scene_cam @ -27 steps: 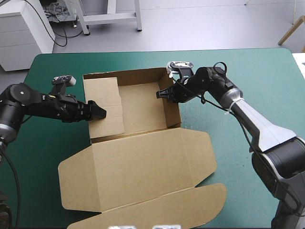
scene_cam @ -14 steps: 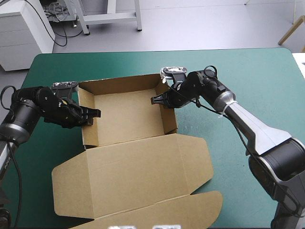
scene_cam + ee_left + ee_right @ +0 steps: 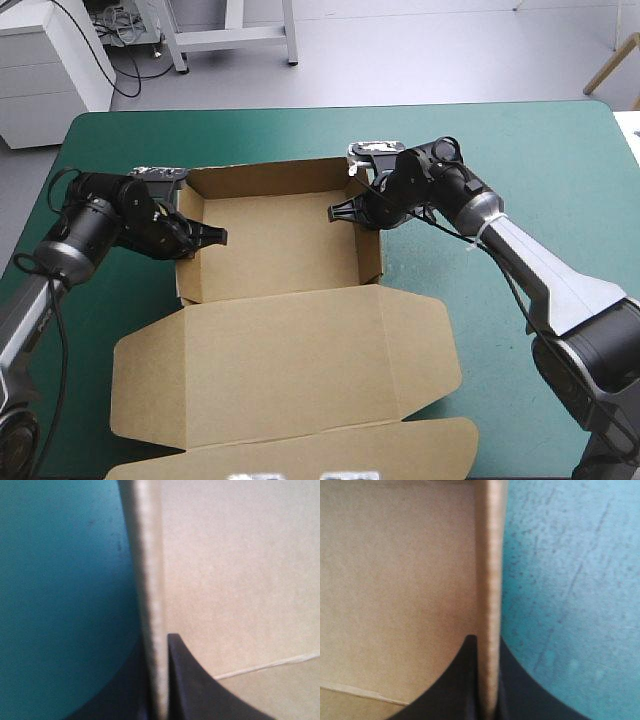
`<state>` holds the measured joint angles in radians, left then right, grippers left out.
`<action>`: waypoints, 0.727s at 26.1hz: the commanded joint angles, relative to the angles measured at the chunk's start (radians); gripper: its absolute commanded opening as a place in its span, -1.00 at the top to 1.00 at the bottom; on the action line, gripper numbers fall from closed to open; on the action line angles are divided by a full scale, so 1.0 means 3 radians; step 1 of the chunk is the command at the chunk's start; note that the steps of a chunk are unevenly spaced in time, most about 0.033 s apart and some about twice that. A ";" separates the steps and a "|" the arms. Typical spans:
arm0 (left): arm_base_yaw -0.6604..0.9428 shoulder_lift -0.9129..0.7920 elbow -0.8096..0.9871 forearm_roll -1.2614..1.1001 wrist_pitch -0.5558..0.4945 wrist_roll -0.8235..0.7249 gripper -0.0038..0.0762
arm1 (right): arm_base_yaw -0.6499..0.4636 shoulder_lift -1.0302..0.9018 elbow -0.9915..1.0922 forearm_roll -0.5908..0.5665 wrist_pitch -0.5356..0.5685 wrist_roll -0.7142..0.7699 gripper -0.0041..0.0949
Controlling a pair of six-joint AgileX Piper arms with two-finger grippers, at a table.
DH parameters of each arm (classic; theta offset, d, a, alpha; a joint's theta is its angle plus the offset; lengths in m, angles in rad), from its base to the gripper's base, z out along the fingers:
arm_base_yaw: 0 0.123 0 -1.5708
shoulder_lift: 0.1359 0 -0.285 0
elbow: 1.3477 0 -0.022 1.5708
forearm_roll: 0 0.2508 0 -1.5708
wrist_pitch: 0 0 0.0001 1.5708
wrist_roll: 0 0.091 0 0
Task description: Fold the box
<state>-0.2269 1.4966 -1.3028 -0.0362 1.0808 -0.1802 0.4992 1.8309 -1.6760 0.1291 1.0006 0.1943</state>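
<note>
**A:** Starting at the left, what is the left tool (image 3: 207,238) doing?

**B:** It is clamped on the left wall (image 3: 183,270) of the brown box (image 3: 270,235). In the left wrist view the wall's top edge (image 3: 150,580) runs up between the two black fingers (image 3: 200,690). One finger is inside the tray, the other outside over the teal-green cover (image 3: 60,580).

**A:** And where is the box itself?

**B:** It is on the tabletop (image 3: 500,140), about midway between the left and right edges. It is an open tray with its walls raised. The lid (image 3: 290,360) lies flat toward the near edge, and its tuck flap (image 3: 300,455) lies nearest that edge.

**A:** And on the right?

**B:** The right tool (image 3: 343,212) is pinched on the right wall (image 3: 372,255), toward its far corner. Its wrist view shows that wall's edge held between the fingers. The tray's brown inside is on one side and the cover on the other.
</note>
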 commanded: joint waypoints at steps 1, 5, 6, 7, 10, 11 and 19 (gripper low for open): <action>-0.0125 0.0092 -0.0334 0.0073 -0.0020 0.0079 0.93 | -0.0116 -0.0270 -0.0101 -0.0277 0.0165 -0.0070 0.96; -0.0291 0.0521 -0.0727 -0.0017 -0.0049 0.0055 0.93 | -0.0435 -0.0344 -0.0101 -0.0452 0.0640 -0.0041 0.96; -0.0312 0.0612 -0.0775 -0.0024 -0.0049 0.0055 0.93 | -0.0510 -0.0330 -0.0091 -0.0461 0.0678 -0.0048 0.96; -0.0337 0.0720 -0.0802 -0.0040 -0.0027 0.0055 0.93 | -0.0580 -0.0325 -0.0040 -0.0430 0.0678 -0.0054 0.96; -0.0364 0.0859 -0.0804 -0.0040 0.0029 0.0055 0.93 | -0.0617 -0.0279 0.0011 -0.0484 0.0670 -0.0054 0.96; -0.0369 0.0885 -0.0804 -0.0040 0.0044 0.0055 0.93 | -0.0617 -0.0258 0.0013 -0.0494 0.0670 -0.0054 0.96; -0.0374 0.0935 -0.0804 -0.0092 0.0110 0.0104 0.93 | -0.0611 0.0091 0.0013 -0.0217 0.0650 -0.0054 0.96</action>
<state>-0.3486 1.8233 -1.5188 -0.1409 1.1013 -0.1796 0.3312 1.8754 -1.6479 0.0842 1.1657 0.2093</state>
